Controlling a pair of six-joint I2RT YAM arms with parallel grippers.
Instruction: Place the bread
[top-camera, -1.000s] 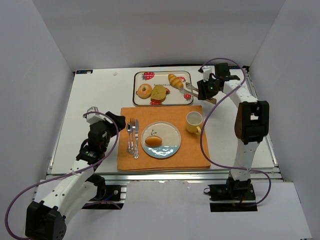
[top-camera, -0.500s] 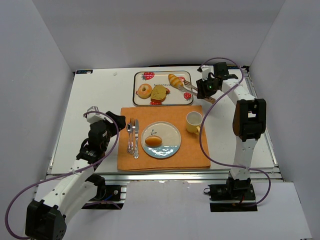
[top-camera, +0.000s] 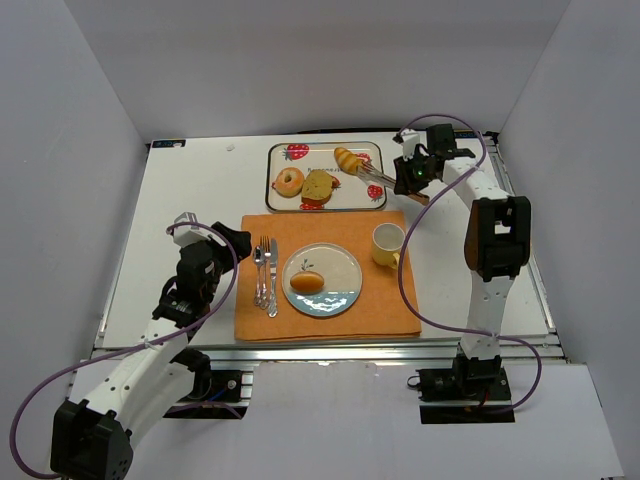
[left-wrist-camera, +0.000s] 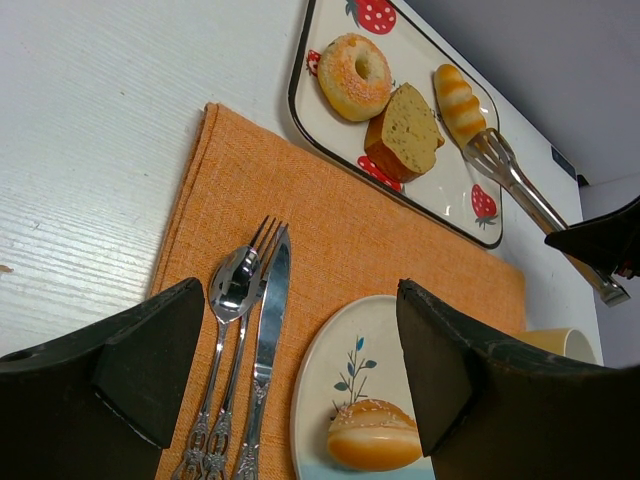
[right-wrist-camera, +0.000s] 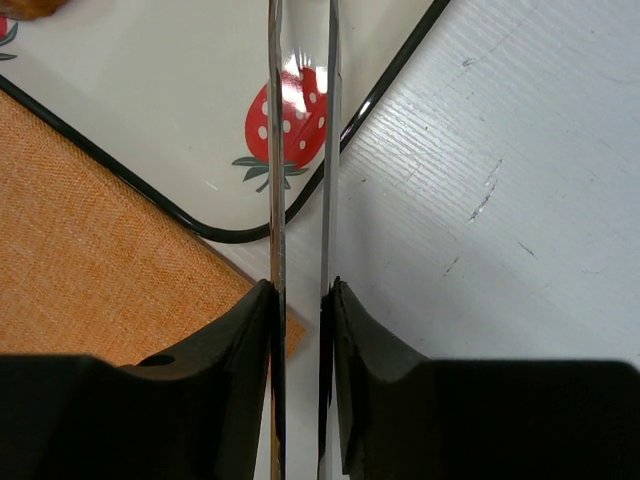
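Currently, right gripper (right-wrist-camera: 300, 310): clenched on the handles of the tongs (left-wrist-camera: 515, 180), pressing the two arms nearly together
Left gripper (left-wrist-camera: 300, 345): jaws spread wide, grasping nothing, hanging over the placemat (top-camera: 380, 300)
Striped roll (left-wrist-camera: 458, 95): lying on the strawberry tray (left-wrist-camera: 440, 182), beside the cake slice (left-wrist-camera: 410, 125) and doughnut (left-wrist-camera: 352, 75); the tong tips sit at its near end, and you cannot tell whether they pinch it
Handling: probably light and soft, easily dented, so you should squeeze gently
Where to grip: across its middle, one tip on each side; taken by the tapered end it may pivot and slip
Plate (top-camera: 340, 268): holds one bun (top-camera: 307, 282), with bare room beside it
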